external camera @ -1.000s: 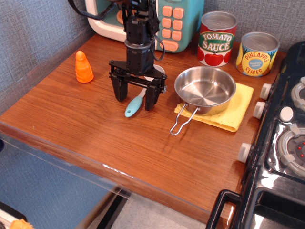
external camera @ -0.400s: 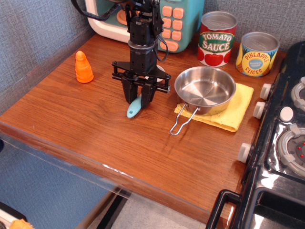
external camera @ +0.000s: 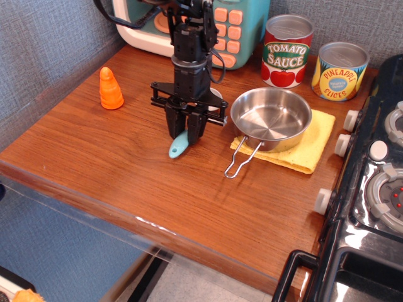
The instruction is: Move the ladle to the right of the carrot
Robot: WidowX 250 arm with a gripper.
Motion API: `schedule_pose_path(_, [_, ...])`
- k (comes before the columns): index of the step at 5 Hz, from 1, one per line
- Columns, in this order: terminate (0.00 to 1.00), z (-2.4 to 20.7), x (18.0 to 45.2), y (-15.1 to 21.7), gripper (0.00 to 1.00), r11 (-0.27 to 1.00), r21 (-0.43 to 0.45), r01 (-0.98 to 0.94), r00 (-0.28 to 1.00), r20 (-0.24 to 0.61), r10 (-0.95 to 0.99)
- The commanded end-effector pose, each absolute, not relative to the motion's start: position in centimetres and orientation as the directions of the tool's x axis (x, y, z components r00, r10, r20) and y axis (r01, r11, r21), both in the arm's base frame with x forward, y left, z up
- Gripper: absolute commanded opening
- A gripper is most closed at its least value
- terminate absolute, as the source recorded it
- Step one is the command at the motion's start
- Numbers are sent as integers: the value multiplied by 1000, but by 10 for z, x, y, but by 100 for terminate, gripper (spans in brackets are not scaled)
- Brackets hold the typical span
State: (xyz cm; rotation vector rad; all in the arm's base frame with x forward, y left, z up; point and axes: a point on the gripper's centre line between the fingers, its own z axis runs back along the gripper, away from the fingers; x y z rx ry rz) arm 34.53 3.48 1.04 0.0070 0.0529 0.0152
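The ladle [external camera: 178,148] lies on the wooden counter [external camera: 189,201], its teal handle end pointing to the front left; its bowl is mostly hidden behind the arm. My black gripper [external camera: 185,136] stands upright over the ladle's stem, its fingers closed in on it. The orange ridged carrot [external camera: 111,89] stands upright at the far left of the counter, well to the left of the gripper and the ladle.
A steel pan [external camera: 271,118] with a wire handle sits on a yellow cloth [external camera: 315,141] right of the gripper. A tomato sauce can [external camera: 286,50], a pineapple can [external camera: 340,70] and a toy microwave [external camera: 234,28] stand at the back. A stove [external camera: 378,189] is at the right.
The gripper's fingers were spread wide around the ladle's stem; they have closed on it. The ladle's handle has shifted slightly to the right.
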Motion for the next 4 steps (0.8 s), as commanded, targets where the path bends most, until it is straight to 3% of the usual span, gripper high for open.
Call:
schedule_pose_path(1, [0, 74, 362, 93, 0, 998, 19, -60, 993, 98, 58])
schedule_pose_path(3, [0, 55, 362, 145, 0, 999, 40, -13, 999, 30, 11])
schedule_pose_path(4, [0, 42, 368, 137, 0, 997, 28, 69, 998, -5, -69])
